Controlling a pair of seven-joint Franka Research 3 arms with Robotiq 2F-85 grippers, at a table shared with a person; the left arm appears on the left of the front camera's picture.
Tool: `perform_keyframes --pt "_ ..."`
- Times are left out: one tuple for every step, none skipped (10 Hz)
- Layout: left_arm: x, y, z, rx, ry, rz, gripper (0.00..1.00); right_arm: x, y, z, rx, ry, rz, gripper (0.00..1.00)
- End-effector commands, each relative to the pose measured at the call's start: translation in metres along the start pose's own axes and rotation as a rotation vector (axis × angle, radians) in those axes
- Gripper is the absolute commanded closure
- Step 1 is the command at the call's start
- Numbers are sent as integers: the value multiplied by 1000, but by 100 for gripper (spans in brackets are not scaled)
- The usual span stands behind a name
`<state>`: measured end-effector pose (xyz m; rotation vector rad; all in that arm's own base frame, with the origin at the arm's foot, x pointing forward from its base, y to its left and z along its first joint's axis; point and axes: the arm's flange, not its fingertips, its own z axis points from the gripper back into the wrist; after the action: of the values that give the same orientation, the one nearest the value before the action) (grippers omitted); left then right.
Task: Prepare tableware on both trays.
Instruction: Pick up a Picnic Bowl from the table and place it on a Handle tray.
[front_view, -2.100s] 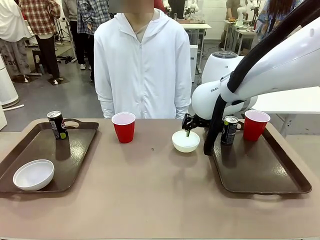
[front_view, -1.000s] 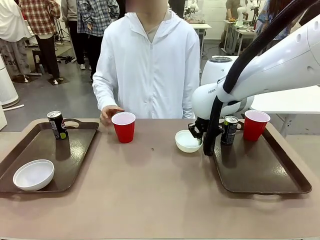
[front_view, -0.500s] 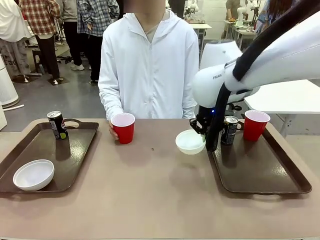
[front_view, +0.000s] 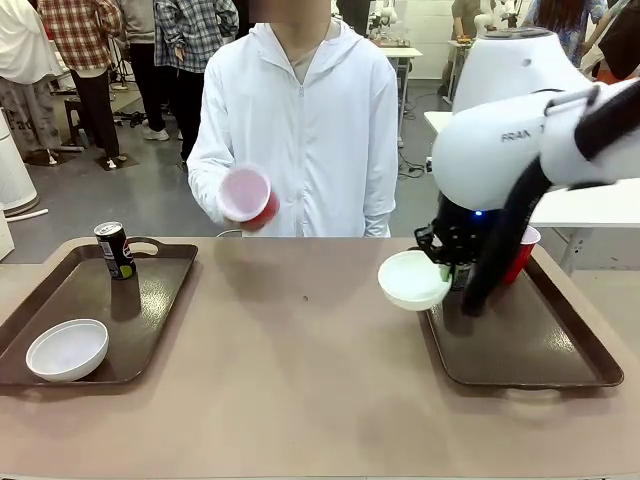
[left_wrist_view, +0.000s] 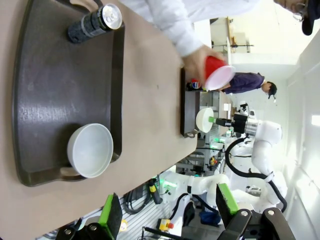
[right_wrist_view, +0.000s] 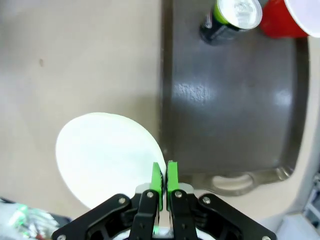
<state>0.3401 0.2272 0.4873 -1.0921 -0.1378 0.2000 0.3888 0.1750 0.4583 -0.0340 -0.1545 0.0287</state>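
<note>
Right gripper (right_wrist_view: 163, 186) fingers clenched on rim of white bowl (front_view: 412, 280), lifted above tabletop (front_view: 300, 370) beside right tray (front_view: 520, 350); left gripper (left_wrist_view: 167, 212) fingers spread, empty; person's hand (front_view: 240, 205) holds red cup (front_view: 246, 194) aloft.

The tabletop (front_view: 300, 380) is a plain beige-brown. Both trays, the left tray (front_view: 60, 300) and the right tray (front_view: 530, 350), are dark brown with a slight sheen. The bowl on the left tray (front_view: 67, 349) and the lifted bowl (front_view: 412, 280) are white. The left can (front_view: 115, 250) is black with a silver top and a green spot. The raised cup (front_view: 248, 195) is red with a pale inside. The person's jacket (front_view: 300, 130) is white. The right arm (front_view: 520, 150) is white with black cabling; its gripper pads (right_wrist_view: 163, 178) are bright green.
</note>
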Motion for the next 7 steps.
perform_keyframes --pt "0 -2 2 -21 -6 -15 0 -8 -31 -14 -105 -2 113 94" --pt "0 -2 2 -21 -6 -15 0 -11 -50 -17 -173 27 217 94" --pt "0 -2 2 -21 -6 -15 0 -11 -67 -19 -219 46 256 94" --pt "0 -2 2 -21 -6 -15 0 -7 -89 -21 -233 42 257 94" --pt "0 -2 2 -21 -6 -15 0 4 -110 -25 -232 30 250 94" --pt "0 -2 2 -21 -6 -15 0 14 -123 -30 -187 54 207 94" --pt "0 -2 2 -21 -6 -15 0 23 -129 -34 -147 76 176 94"
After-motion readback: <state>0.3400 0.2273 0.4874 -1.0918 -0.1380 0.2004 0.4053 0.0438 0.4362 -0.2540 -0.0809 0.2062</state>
